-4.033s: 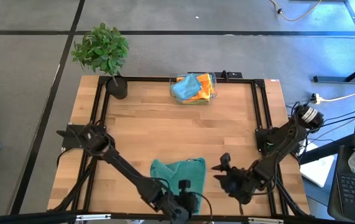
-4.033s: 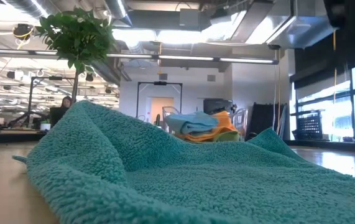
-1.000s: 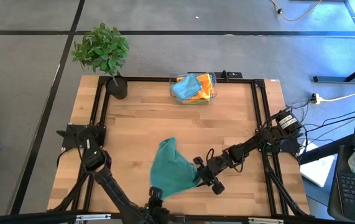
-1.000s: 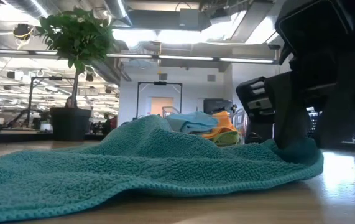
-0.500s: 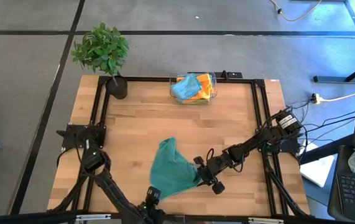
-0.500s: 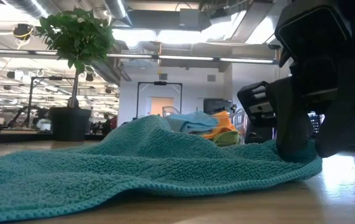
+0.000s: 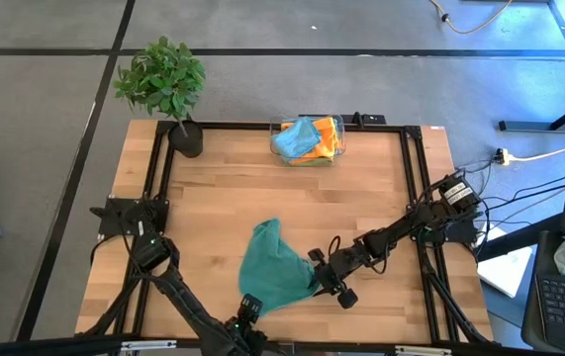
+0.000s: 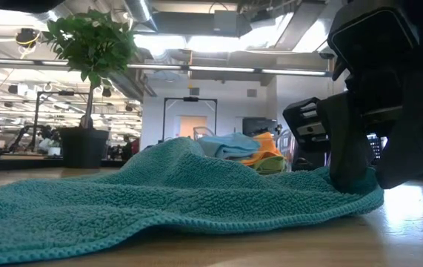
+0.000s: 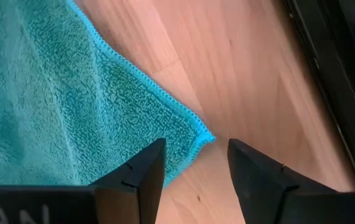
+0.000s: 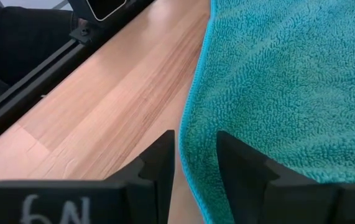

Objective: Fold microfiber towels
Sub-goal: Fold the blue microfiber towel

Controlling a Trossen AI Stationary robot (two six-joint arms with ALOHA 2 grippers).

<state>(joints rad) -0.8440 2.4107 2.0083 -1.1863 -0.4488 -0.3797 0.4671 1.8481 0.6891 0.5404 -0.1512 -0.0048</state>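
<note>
A teal microfiber towel (image 7: 274, 265) lies rumpled on the near middle of the wooden table (image 7: 223, 198). My right gripper (image 7: 317, 280) sits at its right edge, shut on it, and shows as a dark block in the low view (image 8: 352, 170). My left gripper (image 7: 249, 309) stands open near the table's near edge. In the left wrist view its fingers (image 9: 146, 171) stand on either side of the towel's near corner (image 9: 203, 135), without touching it. More towels, blue and orange, are piled in a clear bin (image 7: 307, 138) at the far edge. My right gripper pinches the towel's hemmed right edge (image 10: 193, 124) between its two fingers. The fingers (image 10: 239, 162) slant down from the table's right side. The towel stays on the table, slack, humped in the middle (image 8: 174, 148).
A potted plant (image 7: 163, 84) stands at the far left corner. The black frame rails (image 7: 416, 188) run along the table's sides. Bare wood lies between the towel and the bin (image 8: 241, 152).
My left gripper has sunk a long way toward the towel's near corner and turned a lot. The towel and my right gripper have moved too.
</note>
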